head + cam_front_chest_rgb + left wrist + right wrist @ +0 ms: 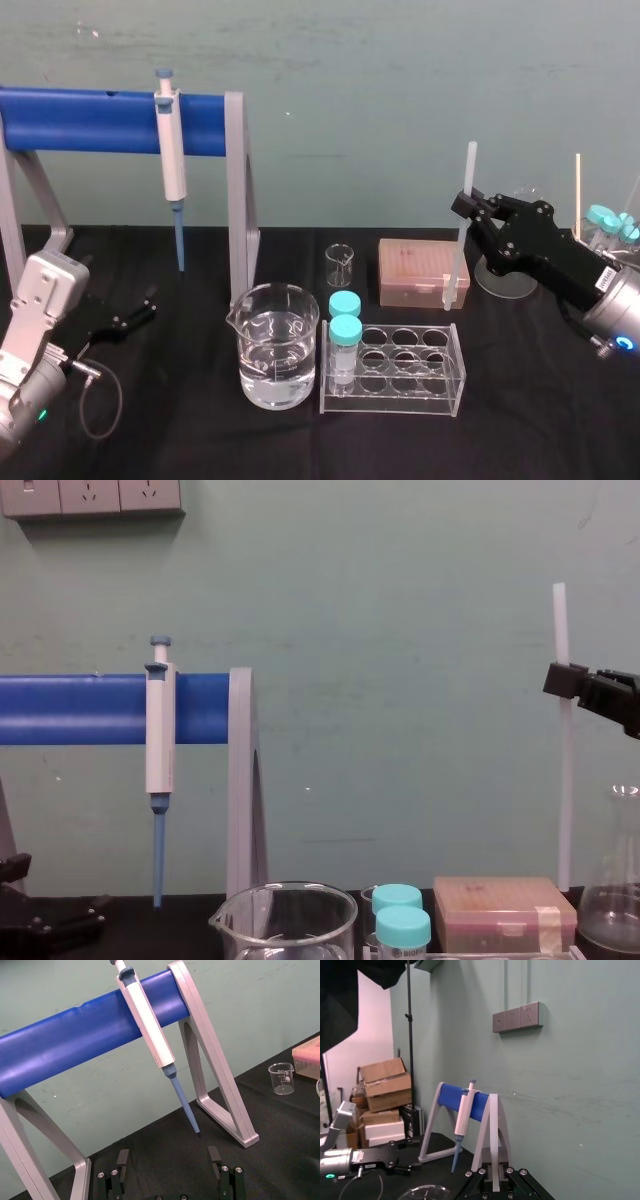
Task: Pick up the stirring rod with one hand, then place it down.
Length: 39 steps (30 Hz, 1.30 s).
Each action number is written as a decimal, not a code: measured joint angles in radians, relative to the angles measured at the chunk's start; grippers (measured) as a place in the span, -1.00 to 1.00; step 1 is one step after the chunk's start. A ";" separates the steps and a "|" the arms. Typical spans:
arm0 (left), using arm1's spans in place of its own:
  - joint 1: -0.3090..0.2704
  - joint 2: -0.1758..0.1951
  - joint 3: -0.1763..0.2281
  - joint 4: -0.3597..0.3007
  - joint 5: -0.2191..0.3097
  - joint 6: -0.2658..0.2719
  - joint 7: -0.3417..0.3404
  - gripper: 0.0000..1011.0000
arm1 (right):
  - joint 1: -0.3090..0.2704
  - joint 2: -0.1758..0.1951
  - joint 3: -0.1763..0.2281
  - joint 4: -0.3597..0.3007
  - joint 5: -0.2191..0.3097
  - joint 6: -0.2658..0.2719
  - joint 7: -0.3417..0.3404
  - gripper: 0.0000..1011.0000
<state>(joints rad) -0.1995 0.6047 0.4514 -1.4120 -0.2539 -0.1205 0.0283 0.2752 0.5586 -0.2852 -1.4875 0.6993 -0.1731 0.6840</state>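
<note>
Nearest, a rack (392, 370) and beaker (272, 345) stand left of the right hand (466, 206), which is clamped on the upright rod (470, 165) beside a pink box (420, 270). Left hand (132, 312) sits low at the left, fingers apart.

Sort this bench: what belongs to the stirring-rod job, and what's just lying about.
Job: stirring rod, held upright in the right gripper.
Lying about: pipette, water beaker, small beaker, tube rack, pink box; left gripper parked, open.

Pipette (173, 165) hangs on blue-barred stand (80, 120), bench (180, 420) back left. Water beaker (274, 345) near front edge, tube rack (392, 372) just beside it; small beaker (340, 265) and pink box (420, 270) behind them.
</note>
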 joint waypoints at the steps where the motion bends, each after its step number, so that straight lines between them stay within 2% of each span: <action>1: 0.000 0.000 0.000 0.000 0.000 0.000 0.000 0.98 | 0.002 0.000 0.000 0.003 0.005 0.000 0.006 -0.87; 8: 0.000 0.000 0.000 0.000 0.000 0.000 0.000 0.98 | 0.018 0.012 -0.016 0.060 0.053 0.006 0.085 -0.87; 18: 0.000 0.000 0.000 0.000 0.000 0.000 0.000 0.98 | 0.027 0.030 -0.046 0.101 0.069 -0.005 0.149 -0.87; 26: 0.000 0.000 0.000 0.000 0.000 0.000 0.000 0.98 | 0.040 0.032 -0.069 0.131 0.069 -0.014 0.172 -0.87; 39: 0.000 0.000 0.000 0.000 0.000 0.000 0.000 0.98 | 0.068 0.008 -0.101 0.196 0.068 -0.019 0.188 -0.87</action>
<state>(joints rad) -0.1995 0.6047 0.4514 -1.4120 -0.2539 -0.1205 0.0283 0.3436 0.5663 -0.3863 -1.2915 0.7672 -0.1920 0.8715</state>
